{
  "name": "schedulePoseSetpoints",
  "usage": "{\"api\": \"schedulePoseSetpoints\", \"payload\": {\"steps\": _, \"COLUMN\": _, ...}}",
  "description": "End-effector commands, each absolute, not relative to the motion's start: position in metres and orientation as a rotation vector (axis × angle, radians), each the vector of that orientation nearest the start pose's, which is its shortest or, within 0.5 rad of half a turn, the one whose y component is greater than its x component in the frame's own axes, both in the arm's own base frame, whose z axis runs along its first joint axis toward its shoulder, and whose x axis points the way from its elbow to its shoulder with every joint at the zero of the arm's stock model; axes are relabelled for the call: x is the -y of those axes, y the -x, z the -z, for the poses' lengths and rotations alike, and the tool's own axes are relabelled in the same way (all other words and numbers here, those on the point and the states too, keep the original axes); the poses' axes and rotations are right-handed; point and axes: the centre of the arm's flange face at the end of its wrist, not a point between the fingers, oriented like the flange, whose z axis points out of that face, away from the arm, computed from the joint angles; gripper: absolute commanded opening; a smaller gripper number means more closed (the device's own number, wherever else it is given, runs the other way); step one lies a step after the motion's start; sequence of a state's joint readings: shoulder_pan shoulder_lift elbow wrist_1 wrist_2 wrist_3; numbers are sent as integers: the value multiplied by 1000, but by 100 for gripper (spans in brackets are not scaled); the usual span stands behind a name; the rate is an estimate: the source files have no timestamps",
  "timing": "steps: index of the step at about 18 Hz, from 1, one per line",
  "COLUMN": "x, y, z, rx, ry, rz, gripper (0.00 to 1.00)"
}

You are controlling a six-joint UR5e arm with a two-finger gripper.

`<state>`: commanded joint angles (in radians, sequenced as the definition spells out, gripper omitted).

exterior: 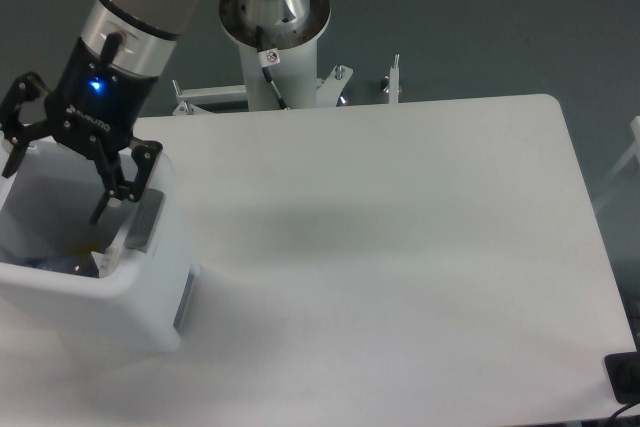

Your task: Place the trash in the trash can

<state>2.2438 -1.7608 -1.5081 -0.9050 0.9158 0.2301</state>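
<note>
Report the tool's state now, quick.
Tool: open, fingers spread wide over the trash can, holding nothing.

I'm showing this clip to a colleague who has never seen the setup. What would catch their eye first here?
First the dark two-finger gripper with its glowing blue light, poised at far left with jaws spread wide and empty over the large white boxy plastic trash can. Then the broad white table, and the robot's white pedestal base behind its far edge.
</note>
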Motion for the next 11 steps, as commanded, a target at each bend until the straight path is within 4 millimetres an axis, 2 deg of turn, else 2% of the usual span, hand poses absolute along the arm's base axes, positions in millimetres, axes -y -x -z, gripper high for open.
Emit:
{"api": "schedulePoseSetpoints", "payload": {"steps": 2, "x": -593, "y": 253, "z": -505, "rx": 345, "ry": 2338, "rz": 423, "gripper": 100}}
{"api": "schedulePoseSetpoints", "payload": {"steps": 4, "x": -594, "y": 308, "z": -483, "rx": 419, "ry": 2338, "rz": 406, "gripper": 100}}
{"api": "schedulePoseSetpoints", "payload": {"steps": 5, "x": -593, "y": 326, "z": -478, "rx": 427, "ry": 2338, "rz": 391, "gripper": 100}}
{"api": "schedulePoseSetpoints", "payload": {"steps": 6, "x": -588, "y": 358, "z": -463, "rx": 443, "ry": 2342, "rz": 371, "gripper": 100}}
{"api": "schedulePoseSetpoints", "payload": {"steps": 7, "x": -582, "y": 379, "z": -452, "rx": 440, "ry": 2347, "rz": 352, "gripper": 100}}
{"api": "schedulePoseSetpoints", "payload": {"steps": 9, "x": -576, "y": 405, "z": -438, "rx": 373, "ry": 2365, "rz": 303, "gripper": 100}}
{"api": "schedulePoseSetpoints", "payload": {"steps": 10, "x": -568, "y": 422, "z": -430, "rx": 357, "ry": 2385, "rz": 258, "gripper": 100}}
{"api": "schedulePoseSetpoints", "payload": {"steps": 11, "x": -556, "y": 448, "z": -419, "rx": 346, "ry": 2428, "rz": 173, "gripper": 100}}
